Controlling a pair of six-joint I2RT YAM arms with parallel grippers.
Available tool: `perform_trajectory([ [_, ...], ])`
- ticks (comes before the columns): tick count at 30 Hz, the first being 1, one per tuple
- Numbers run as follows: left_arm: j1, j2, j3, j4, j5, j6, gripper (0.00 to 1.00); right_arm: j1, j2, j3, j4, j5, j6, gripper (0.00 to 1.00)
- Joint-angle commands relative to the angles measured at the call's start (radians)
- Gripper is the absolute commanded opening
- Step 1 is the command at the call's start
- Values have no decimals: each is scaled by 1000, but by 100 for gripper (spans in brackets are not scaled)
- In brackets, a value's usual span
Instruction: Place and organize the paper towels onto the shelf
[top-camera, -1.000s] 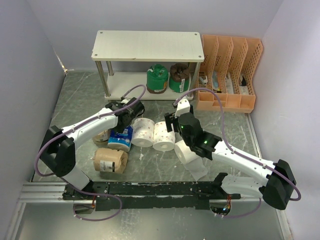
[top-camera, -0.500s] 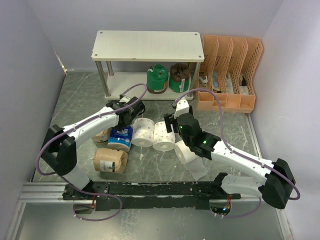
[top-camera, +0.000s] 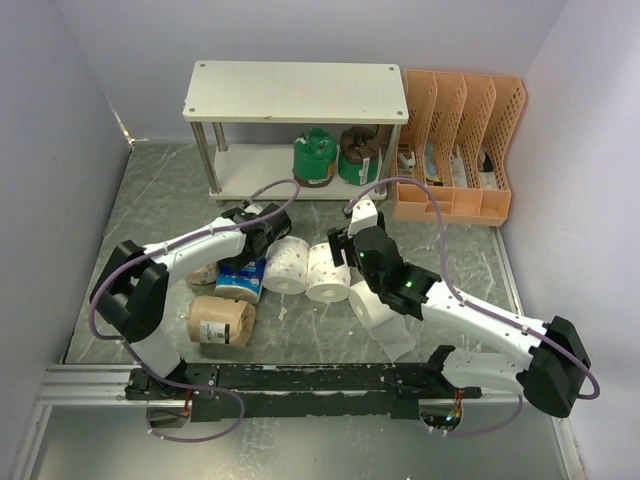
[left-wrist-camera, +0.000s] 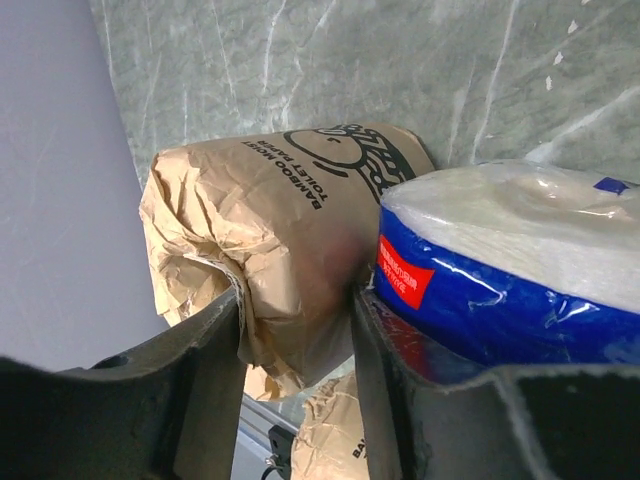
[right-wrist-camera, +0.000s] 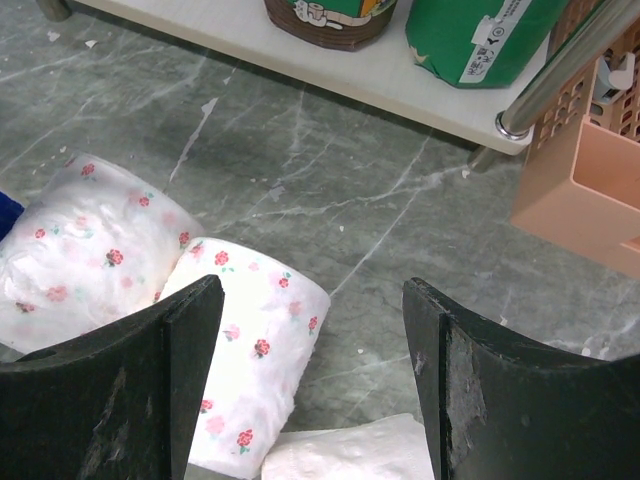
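Note:
My left gripper (top-camera: 248, 240) (left-wrist-camera: 295, 300) is closing on a tan-wrapped roll (top-camera: 205, 272) (left-wrist-camera: 260, 210), its jaws around the crumpled wrap; the blue-wrapped roll (top-camera: 240, 280) (left-wrist-camera: 500, 270) presses against its right finger. A second tan roll (top-camera: 220, 320) lies nearer. My right gripper (top-camera: 345, 240) (right-wrist-camera: 310, 290) is open and empty above the floor, beside two dotted rolls (top-camera: 287, 263) (top-camera: 328, 272) (right-wrist-camera: 250, 350). A plain white roll (top-camera: 380, 310) lies under the right arm. The shelf (top-camera: 295, 90) holds a green roll (top-camera: 314, 158) and a dark brown roll (top-camera: 358, 155) on its lower board (right-wrist-camera: 400, 90).
An orange slotted file organizer (top-camera: 460, 140) (right-wrist-camera: 580, 190) stands right of the shelf, close to its silver post (right-wrist-camera: 560, 70). Grey walls close in the left, back and right. The arms' base rail (top-camera: 300, 380) runs along the near edge.
My left arm has swung its elbow inward and the gripper has moved down and nearer, onto the tan roll next to the blue one. The right arm has barely moved.

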Motion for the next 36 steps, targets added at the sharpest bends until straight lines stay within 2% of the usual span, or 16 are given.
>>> perform_trajectory([
  [1,5,27,-17,52,56,30,45,0,2,-9,9,-1,4,72],
  [3,5,29,-21,66,82,44,29,1,0,-9,9,-1,4,72],
  [4,6,28,-21,71,98,50,14,1,1,-9,9,-1,3,72],
  [5,5,25,-19,71,111,51,8,2,2,-9,9,-1,2,72],
  [13,-1,-43,33,50,210,165,7,1,0,-12,9,2,4,72],
  [18,-47,-162,65,75,222,261,7,2,-1,-14,9,6,5,72],
  [21,-55,-254,88,129,265,368,7,1,-1,-10,5,12,4,72],
  [27,-57,-394,51,285,348,694,7,1,-14,-1,-5,32,2,72],
  [36,-17,-300,89,431,514,989,7,1,-33,3,-19,57,5,72],
])
